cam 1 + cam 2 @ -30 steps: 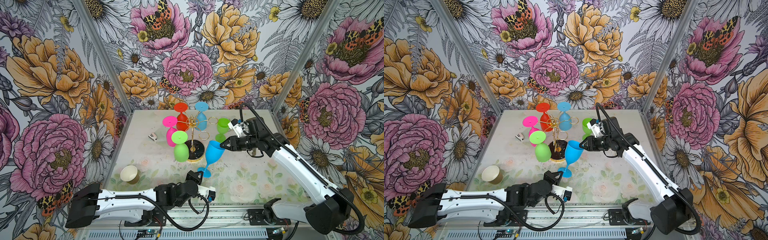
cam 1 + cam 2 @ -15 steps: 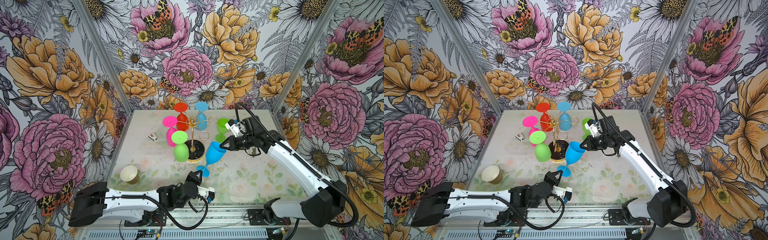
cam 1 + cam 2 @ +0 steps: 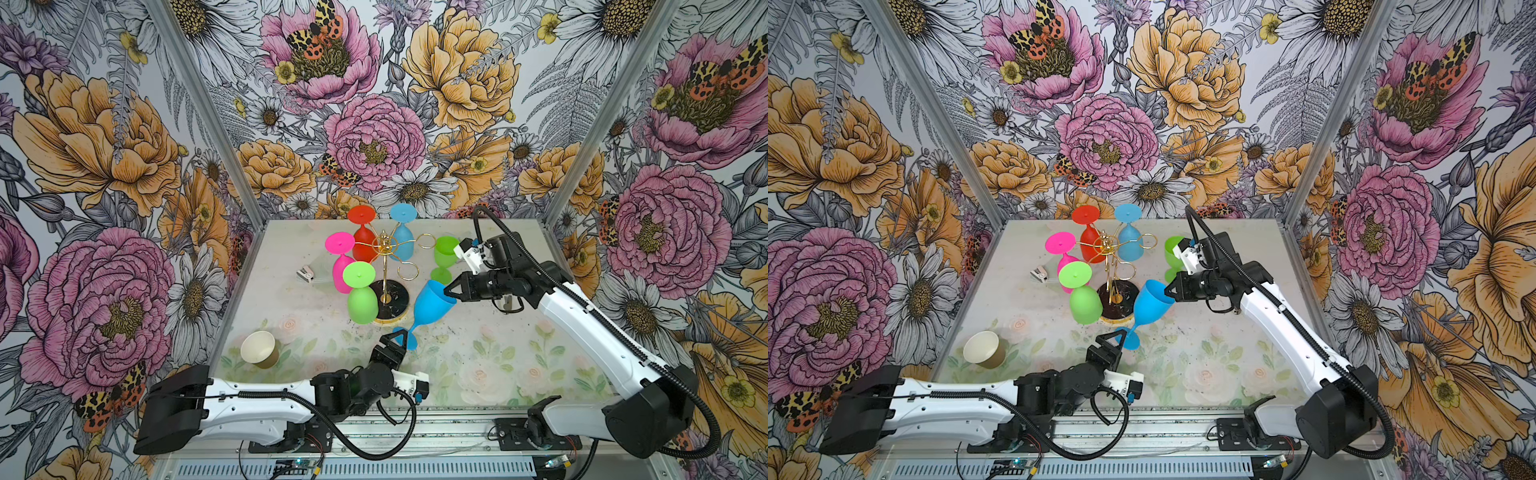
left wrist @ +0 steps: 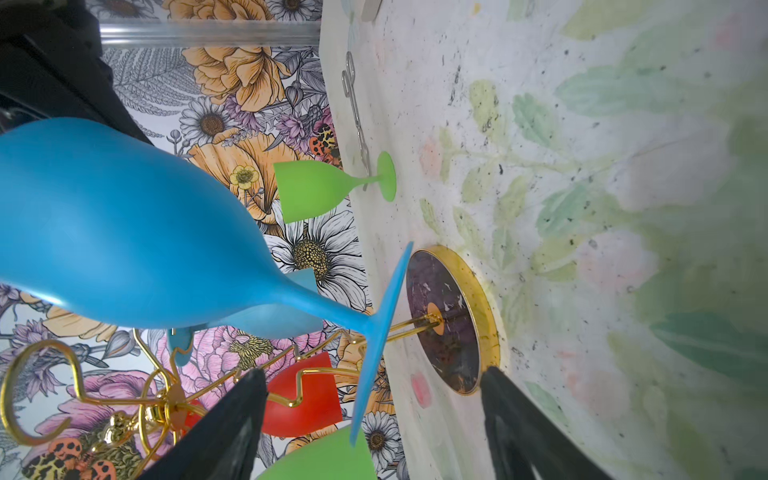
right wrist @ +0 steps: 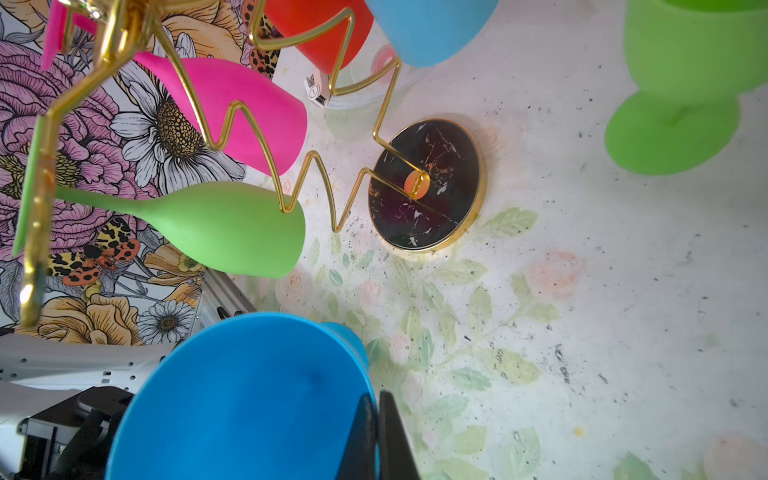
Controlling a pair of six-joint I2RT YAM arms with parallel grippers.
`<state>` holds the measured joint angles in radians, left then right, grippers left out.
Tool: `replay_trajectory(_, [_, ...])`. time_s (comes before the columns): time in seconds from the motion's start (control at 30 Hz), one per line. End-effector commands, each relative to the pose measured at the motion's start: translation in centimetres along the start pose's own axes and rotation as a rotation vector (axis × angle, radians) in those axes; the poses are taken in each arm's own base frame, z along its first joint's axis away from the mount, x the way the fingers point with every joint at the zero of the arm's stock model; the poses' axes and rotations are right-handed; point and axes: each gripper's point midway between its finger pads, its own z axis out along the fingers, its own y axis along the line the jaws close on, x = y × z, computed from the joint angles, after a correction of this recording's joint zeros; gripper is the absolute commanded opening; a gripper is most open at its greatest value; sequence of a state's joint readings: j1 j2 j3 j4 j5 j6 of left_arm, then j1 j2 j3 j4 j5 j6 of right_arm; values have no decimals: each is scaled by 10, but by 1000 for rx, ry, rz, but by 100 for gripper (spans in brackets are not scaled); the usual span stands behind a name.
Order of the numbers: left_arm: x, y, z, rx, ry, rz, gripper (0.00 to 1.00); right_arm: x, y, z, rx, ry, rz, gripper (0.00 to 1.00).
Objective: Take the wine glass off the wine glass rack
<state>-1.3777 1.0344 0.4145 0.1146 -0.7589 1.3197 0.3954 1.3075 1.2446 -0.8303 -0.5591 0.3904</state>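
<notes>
A blue wine glass (image 3: pixel 430 307) (image 3: pixel 1152 307) hangs tilted over the table beside the wine glass rack (image 3: pixel 384 266) (image 3: pixel 1111 270), free of its gold loops. My right gripper (image 3: pixel 448 291) (image 3: pixel 1168 289) (image 5: pixel 376 399) is shut on the glass's rim, one finger inside the bowl (image 5: pixel 249 399). My left gripper (image 3: pixel 397 336) (image 3: pixel 1111 338) (image 4: pixel 372 374) is open. The glass's foot (image 4: pixel 382 332) stands edge-on between its spread fingers, touching neither. The rack's black gold-rimmed base (image 4: pixel 449 324) (image 5: pixel 424 187) rests on the table.
Red (image 3: pixel 363 245), pale blue (image 3: pixel 403 243), pink (image 3: pixel 341 274) and green (image 3: pixel 362 303) glasses hang upside down on the rack. Another green glass (image 3: pixel 444 257) stands upright behind my right gripper. A paper cup (image 3: pixel 259 349) lies at the front left, a small white object (image 3: pixel 306 273) further back.
My left gripper has opened and let go of the blue glass's foot. My right gripper has shut on the glass's rim. The glass has barely moved.
</notes>
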Motion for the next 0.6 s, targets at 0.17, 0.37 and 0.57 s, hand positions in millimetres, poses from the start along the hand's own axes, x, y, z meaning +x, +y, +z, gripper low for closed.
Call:
replay_trajectory(0.17, [-26,48,-24,20,-163,-363,99,-17,-27,-37,215,-164,-46,0])
replay_trajectory(0.37, [-8,118,-44,1,-163,-782,99,-16,-55,-55,400,-221,-46,0])
replay_trajectory(0.57, [18,159,-73,-29,-238,-1071,99,-17,-81,-68,565,-234,-52,0])
